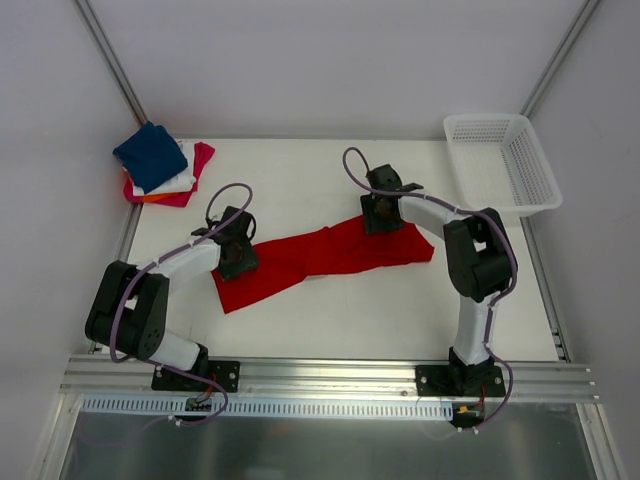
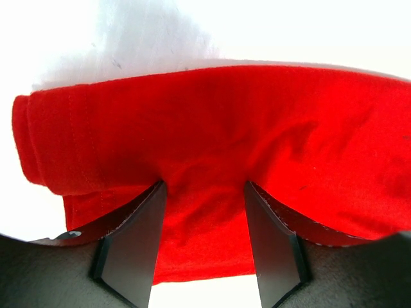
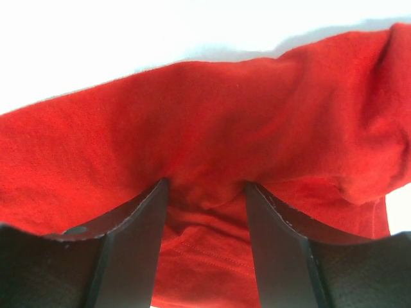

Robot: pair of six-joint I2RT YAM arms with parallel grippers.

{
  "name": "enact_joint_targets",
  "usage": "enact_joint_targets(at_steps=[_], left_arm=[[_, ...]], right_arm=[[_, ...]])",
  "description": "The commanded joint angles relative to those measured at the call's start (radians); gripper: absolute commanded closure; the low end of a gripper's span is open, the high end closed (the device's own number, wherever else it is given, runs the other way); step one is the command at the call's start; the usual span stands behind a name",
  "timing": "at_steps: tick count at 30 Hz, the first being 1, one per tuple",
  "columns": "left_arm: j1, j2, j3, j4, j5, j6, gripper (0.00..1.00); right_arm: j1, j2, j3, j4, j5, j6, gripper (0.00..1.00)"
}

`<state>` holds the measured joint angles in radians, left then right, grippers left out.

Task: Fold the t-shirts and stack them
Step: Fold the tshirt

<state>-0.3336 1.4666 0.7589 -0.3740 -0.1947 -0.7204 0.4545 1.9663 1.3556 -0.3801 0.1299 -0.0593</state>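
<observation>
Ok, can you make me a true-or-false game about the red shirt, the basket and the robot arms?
1. The red t-shirt lies stretched out in a long strip on the table. True.
2. The white basket has shirts in it. False: no shirt shows inside it. The folded ones sit in a pile at the table's far left corner.
3. The navy shirt is on top of the pile. True.
4. The left end effector is over the pile. False: it is at the red t-shirt's left end, and the right end effector is toward its right end.
</observation>
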Motion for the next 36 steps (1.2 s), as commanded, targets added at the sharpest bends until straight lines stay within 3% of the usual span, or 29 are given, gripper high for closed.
enact_joint_targets(at_steps=[1,18,36], left_arm=[[-0.028,-0.003,-0.067,-0.051,0.046,-0.071,0.48],[-0.128,-0.052,-0.161,-0.049,0.035,-0.330,0.50],[-0.335,0.146,-0.076,-0.049,0.047,-0.599,0.52]], right_arm=[[-0.007,0.052,0.079,-0.043,-0.032,-0.051,0.45],[-0.019,0.189,0.376,-0.126,-0.118,-0.195,0.44],[-0.082,0.371,0.657,-0.167,-0.240,-0.249,0.43]])
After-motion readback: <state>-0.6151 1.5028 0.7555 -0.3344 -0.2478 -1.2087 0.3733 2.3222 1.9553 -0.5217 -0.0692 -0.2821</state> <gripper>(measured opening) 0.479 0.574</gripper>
